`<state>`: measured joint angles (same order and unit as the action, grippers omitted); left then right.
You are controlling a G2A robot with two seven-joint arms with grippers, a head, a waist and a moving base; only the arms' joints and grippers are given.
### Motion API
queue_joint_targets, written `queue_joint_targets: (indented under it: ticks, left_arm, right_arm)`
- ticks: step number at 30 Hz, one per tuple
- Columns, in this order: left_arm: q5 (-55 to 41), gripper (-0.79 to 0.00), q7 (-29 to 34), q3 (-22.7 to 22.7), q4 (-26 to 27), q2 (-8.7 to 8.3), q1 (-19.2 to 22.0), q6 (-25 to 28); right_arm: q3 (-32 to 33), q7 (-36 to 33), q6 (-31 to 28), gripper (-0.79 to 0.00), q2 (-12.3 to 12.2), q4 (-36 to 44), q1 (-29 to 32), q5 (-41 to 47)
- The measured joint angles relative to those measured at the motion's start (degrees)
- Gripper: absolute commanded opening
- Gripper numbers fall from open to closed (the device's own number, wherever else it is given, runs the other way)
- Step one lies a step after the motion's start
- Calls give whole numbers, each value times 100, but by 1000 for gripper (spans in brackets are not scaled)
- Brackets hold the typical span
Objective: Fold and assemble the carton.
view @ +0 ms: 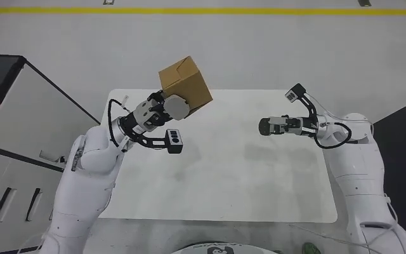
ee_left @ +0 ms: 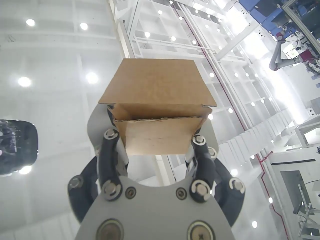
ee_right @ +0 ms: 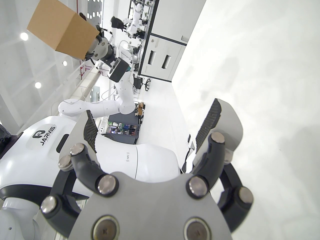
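A brown cardboard carton (view: 185, 85) is held up in the air above the table's far left corner. My left gripper (view: 170, 105) is shut on the carton's near end. In the left wrist view the carton (ee_left: 157, 98) stands box-shaped between my fingers (ee_left: 110, 136), with a folded flap at the end facing the camera. My right gripper (view: 262, 126) hangs open over the right part of the white table (view: 254, 184), nothing between its ribbed pads (ee_right: 210, 123). The right wrist view shows the carton (ee_right: 62, 26) far off on the left arm.
A grey cabinet with a dark frame (view: 28, 108) stands off the table's left side. A yellow floor line (view: 203, 10) runs beyond the table. The table surface between the two arms is bare.
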<state>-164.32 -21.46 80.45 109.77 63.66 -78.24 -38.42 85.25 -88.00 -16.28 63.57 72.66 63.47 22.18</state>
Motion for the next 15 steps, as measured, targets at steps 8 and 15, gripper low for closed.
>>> queue_joint_targets:
  ticks: [8, 15]
  left_arm:
    - [-996, -785, -287, -204, -69, 11, -110, 517]
    - [-1167, -785, -182, -581, -10, 178, -289, 815]
  right_arm:
    - [0, 0, 0, 0, 0, 0, 0, 0]
    - [0, 0, 0, 0, 0, 0, 0, 0]
